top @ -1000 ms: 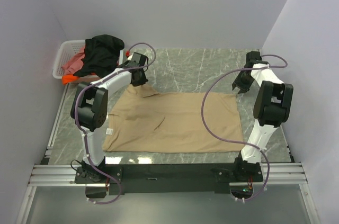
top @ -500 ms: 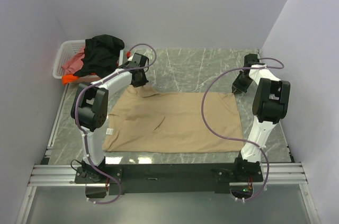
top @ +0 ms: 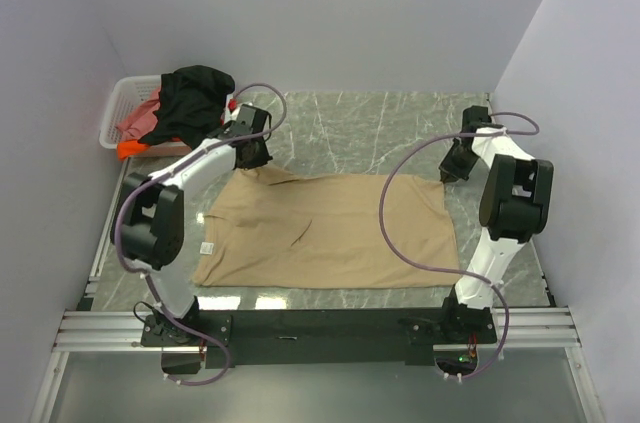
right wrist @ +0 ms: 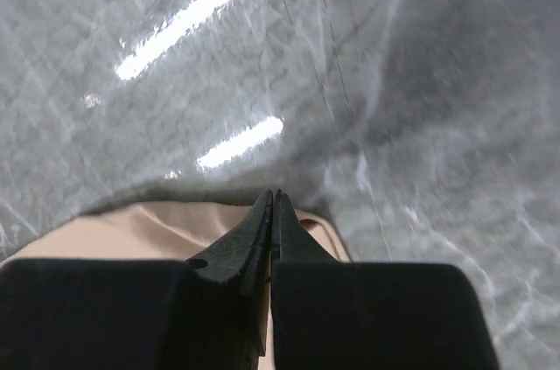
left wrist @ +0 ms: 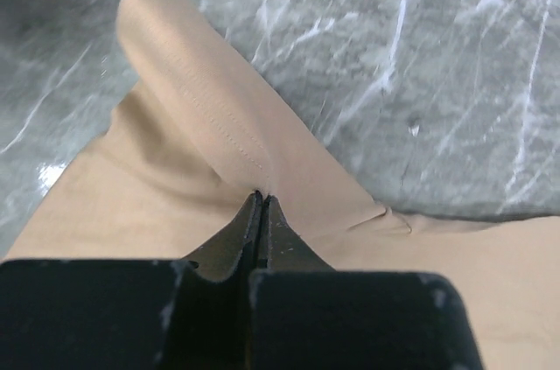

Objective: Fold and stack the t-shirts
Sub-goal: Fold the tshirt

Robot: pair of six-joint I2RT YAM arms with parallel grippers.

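Observation:
A tan t-shirt (top: 330,228) lies spread flat on the marble table, with a small white tag (top: 208,247) near its left edge. My left gripper (top: 252,153) is at the shirt's far left corner. In the left wrist view it (left wrist: 262,195) is shut on a raised ridge of the tan t-shirt (left wrist: 184,116). My right gripper (top: 455,168) is at the shirt's far right corner. Seen from the right wrist, it (right wrist: 274,195) is shut, and the tan cloth (right wrist: 131,230) rises to its jaws on both sides.
A white lattice basket (top: 118,103) stands at the far left of the table. A black shirt (top: 195,93) is draped over it, with pink-red cloth (top: 140,121) and orange cloth (top: 128,148) beside that. Grey walls close in at the back and on both sides.
My right gripper has closed at the shirt's far right corner. The left arm has swung a little left and nearer, keeping its hold on the cloth.

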